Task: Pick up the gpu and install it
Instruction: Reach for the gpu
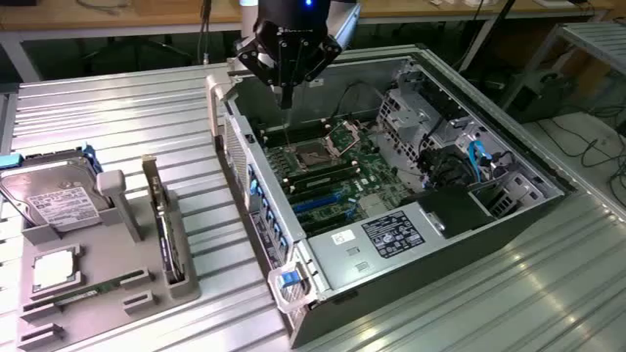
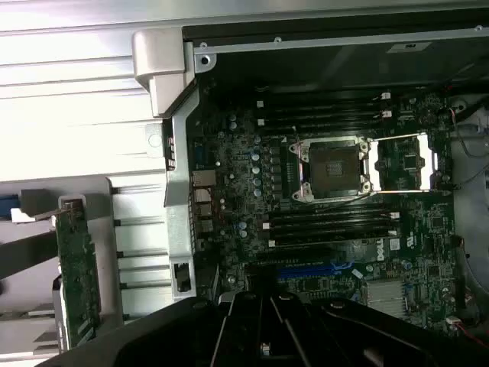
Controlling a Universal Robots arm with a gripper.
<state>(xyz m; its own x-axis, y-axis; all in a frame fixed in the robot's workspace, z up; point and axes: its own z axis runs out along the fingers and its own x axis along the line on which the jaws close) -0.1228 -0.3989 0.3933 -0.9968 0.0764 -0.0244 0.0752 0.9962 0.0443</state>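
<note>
Pincer point(image 1: 286, 103), closed on nothing, hangs over the open computer case point(image 1: 450, 268); the gpu point(image 1: 166, 235) stands on edge in a grey holder point(image 1: 108, 293) at the exterior view's left.

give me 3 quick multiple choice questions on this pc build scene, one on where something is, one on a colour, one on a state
1. Where is the gpu?
A) standing on edge in the gray holder beside the case
B) seated on the motherboard
C) lying flat on the table

2. What colour is the cable near the drive cage?
A) red
B) blue
C) yellow

3. How is the gripper?
A) open
B) shut on the gpu
C) shut, empty, above the open case

Answers: 1 A, it stands in the holder's slot; 2 B, it shows bright blue; 3 C, it is closed to a point with nothing held.
</note>
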